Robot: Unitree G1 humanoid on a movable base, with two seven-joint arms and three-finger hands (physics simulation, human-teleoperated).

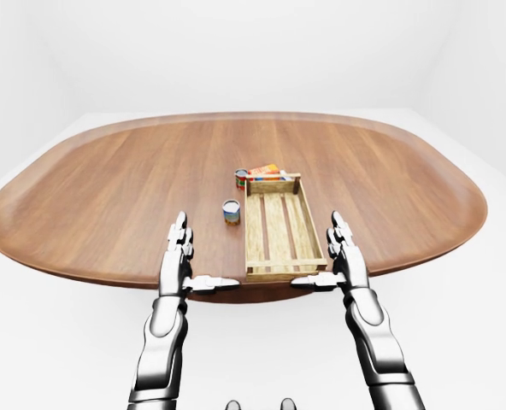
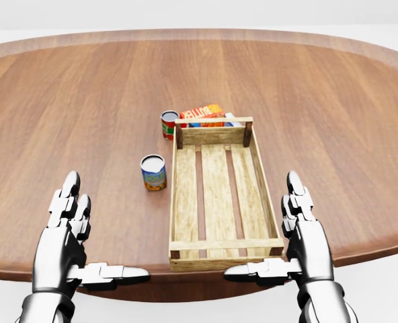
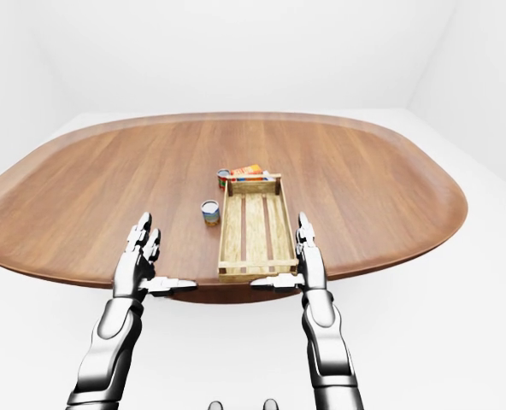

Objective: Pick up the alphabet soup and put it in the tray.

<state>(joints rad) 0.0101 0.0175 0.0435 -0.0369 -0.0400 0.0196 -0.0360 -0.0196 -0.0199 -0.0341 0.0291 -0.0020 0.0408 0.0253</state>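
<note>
White room, oval wooden table (glossy), slatted tray

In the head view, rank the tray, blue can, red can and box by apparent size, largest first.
1. Tray, by far.
2. Blue can.
3. Red can and box: unsure. The tray hides part of both, and they lie farther from the camera.
</note>
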